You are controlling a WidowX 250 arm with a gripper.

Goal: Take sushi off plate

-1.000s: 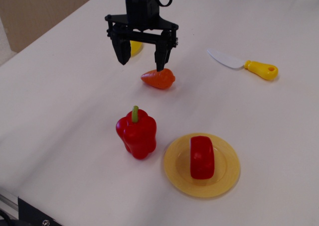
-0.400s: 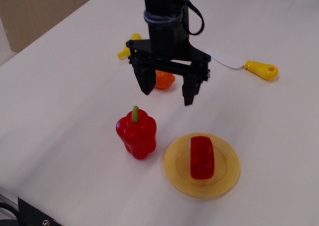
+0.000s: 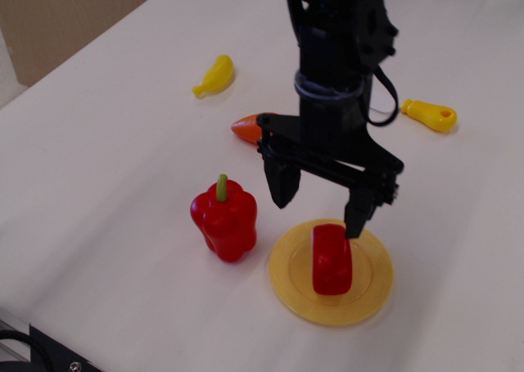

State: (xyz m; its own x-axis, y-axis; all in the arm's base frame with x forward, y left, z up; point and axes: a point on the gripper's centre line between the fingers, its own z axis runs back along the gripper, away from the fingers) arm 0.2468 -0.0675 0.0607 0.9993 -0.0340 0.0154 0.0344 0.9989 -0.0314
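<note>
The sushi [image 3: 331, 260], a small glossy red block, lies on the round yellow plate [image 3: 286, 278] at the front right of the table. My black gripper [image 3: 321, 210] is open and empty. It hangs just above the far end of the sushi, one finger over the plate's left rim side and the other at the sushi's top right. It does not touch the sushi as far as I can see.
A red bell pepper [image 3: 224, 218] with a green stem stands just left of the plate. An orange carrot-like toy [image 3: 246, 127] lies behind the arm, partly hidden. A yellow banana-like toy [image 3: 214, 74] lies far left; a yellow knife handle [image 3: 428, 114] shows at right.
The gripper has moved from above the orange toy toward the front right and down, and now hangs open over the sushi. The objects have not moved.
</note>
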